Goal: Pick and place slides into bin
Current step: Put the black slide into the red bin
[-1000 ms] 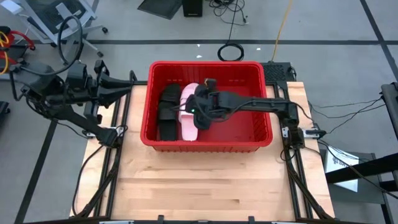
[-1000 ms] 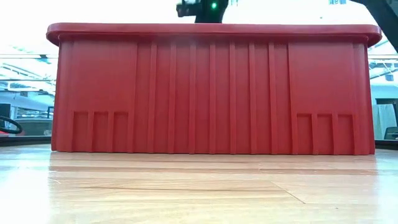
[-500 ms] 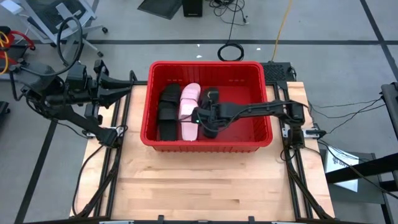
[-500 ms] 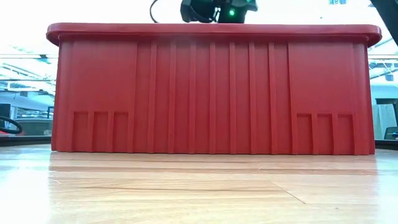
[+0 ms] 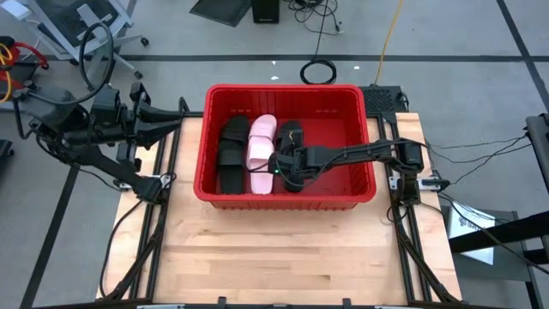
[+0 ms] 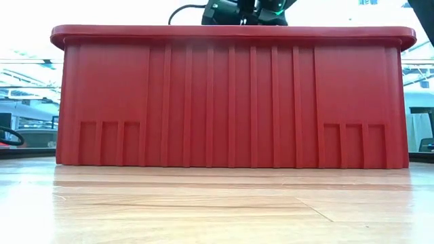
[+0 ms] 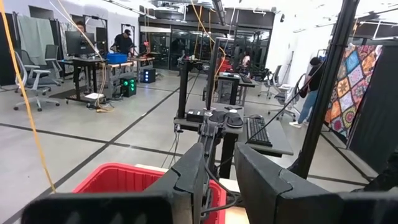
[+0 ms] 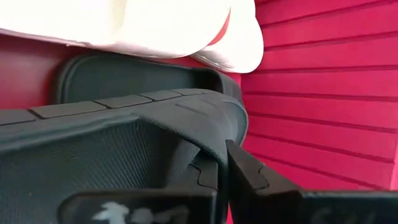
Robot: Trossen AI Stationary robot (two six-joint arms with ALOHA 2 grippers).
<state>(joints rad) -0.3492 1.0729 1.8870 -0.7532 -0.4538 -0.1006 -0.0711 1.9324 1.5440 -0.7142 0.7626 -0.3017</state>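
The red bin (image 5: 360, 184) stands on the far half of the table and fills the low view (image 6: 230, 95). Inside it, black slides (image 5: 230, 153) lie at the left, with pale pink slides (image 5: 260, 142) beside them. Another black slide (image 5: 290, 137) lies to the right of the pink ones. My right gripper (image 5: 286, 172) reaches into the bin from the table's right and is shut on this slide. Its wrist just shows over the rim in the low view (image 6: 244, 10). My left gripper (image 5: 176, 118) waits, slightly open, beyond the table's left edge. My right gripper pinches the black slide's ribbed strap at its edge (image 8: 208, 149) between the two fingers (image 8: 249, 177). It comes from the table's right, slanting down into the bin. The slide lies lengthwise beside the pink slides (image 8: 155, 25), low in the bin; whether its sole rests on the floor I cannot tell.
The bin's far right part (image 5: 339, 154) holds no slides. Bare wooden table (image 5: 283, 249) lies in front of the bin. The left wrist view shows the bin's rim (image 7: 118, 174) and a room with desks and people beyond.
My right gripper has gone toward the table's near edge and down into the bin with the black slide. The slide has come off the pink slides and now lies lower, beside them on their right.
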